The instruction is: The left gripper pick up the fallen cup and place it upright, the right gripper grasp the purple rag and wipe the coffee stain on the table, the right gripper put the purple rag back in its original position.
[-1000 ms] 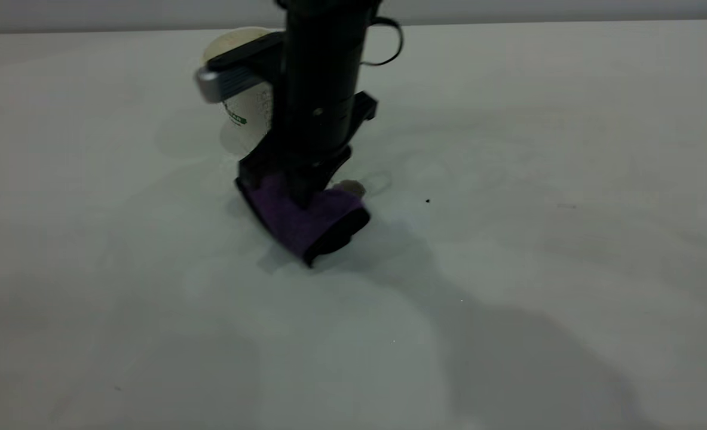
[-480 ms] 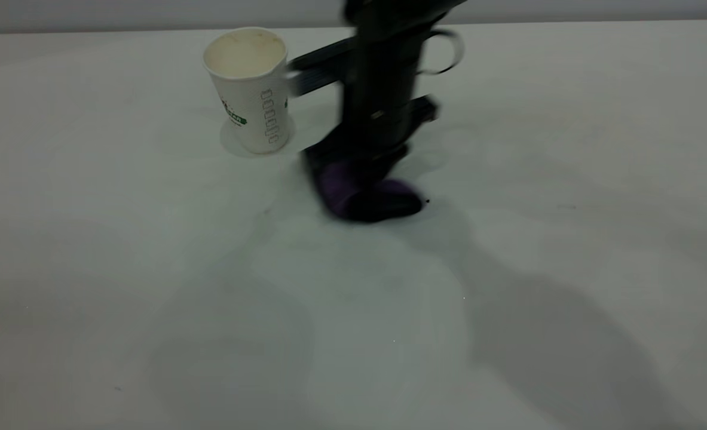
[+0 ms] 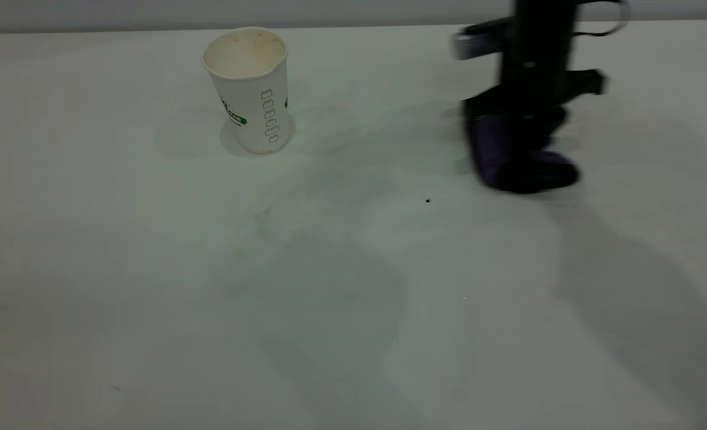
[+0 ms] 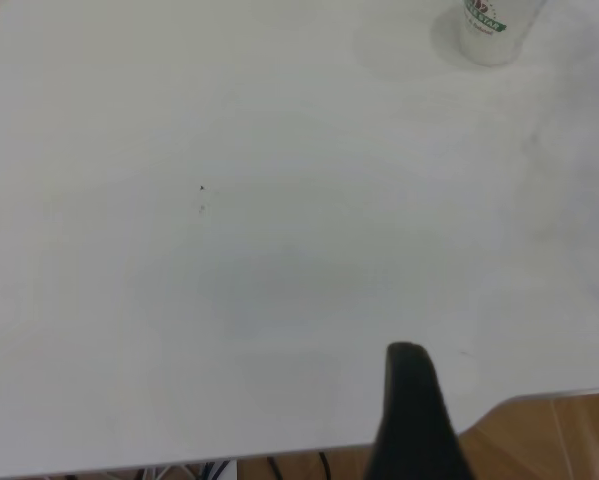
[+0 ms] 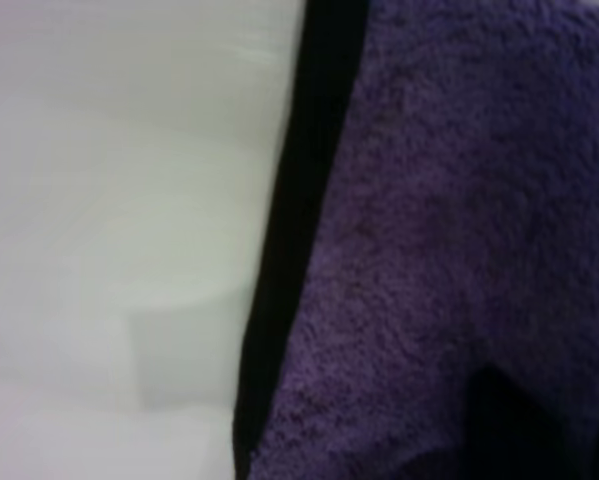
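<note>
While the right gripper is blurred in the exterior view and its upper arm is cut off by the frame edge, its fingers are seen clamped on the small folded purple microfibre rag with black edging, which hangs at the right of the large plain white surface with its lower fold at or just above it; contact cannot be told. In the right wrist view the purple rag fills most of the frame, and the fingers are largely hidden by it. The white tapered paper cup is stood upright at the far left-centre, well apart from the rag; a green logo too small to be read and a column of small outlined boxes are seen on its wall. In the left wrist view only the cup's base is shown, with "STAR" legible. Of the left gripper only one dark finger is visible near the surface's edge, so its opening cannot be told. A tiny black speck lies between cup and rag.
</note>
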Robot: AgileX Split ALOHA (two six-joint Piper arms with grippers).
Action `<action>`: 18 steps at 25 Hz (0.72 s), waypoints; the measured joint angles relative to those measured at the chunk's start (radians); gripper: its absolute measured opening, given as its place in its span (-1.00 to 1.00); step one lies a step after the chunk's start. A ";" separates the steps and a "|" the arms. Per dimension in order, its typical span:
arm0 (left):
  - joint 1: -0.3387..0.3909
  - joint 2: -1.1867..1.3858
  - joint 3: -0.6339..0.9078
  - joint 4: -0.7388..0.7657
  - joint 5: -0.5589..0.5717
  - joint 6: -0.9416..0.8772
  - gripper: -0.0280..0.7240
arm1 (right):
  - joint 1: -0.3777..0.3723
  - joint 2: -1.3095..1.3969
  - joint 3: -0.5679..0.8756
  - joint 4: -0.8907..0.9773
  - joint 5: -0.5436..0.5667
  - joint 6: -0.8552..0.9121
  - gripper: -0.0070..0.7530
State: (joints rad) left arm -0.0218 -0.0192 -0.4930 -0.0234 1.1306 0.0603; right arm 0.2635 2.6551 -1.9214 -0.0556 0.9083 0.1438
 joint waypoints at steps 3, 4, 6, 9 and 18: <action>0.000 0.000 0.000 0.000 0.000 0.000 0.59 | -0.073 -0.011 0.003 0.020 0.030 0.000 -0.53; 0.000 0.000 0.000 0.000 0.000 0.000 0.59 | -0.093 -0.020 0.006 0.019 0.037 -0.011 -0.35; 0.000 0.000 0.000 0.000 0.000 0.000 0.59 | -0.113 -0.061 0.008 0.007 0.052 -0.045 0.12; 0.000 0.000 0.000 0.000 0.000 0.000 0.59 | -0.121 -0.184 0.008 -0.027 0.097 -0.098 0.77; 0.000 0.000 0.000 0.000 0.000 0.000 0.59 | -0.121 -0.681 0.033 -0.036 0.306 -0.144 0.93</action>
State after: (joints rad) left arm -0.0218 -0.0192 -0.4930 -0.0234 1.1306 0.0603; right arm 0.1423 1.9739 -1.8888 -0.0921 1.2147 0.0000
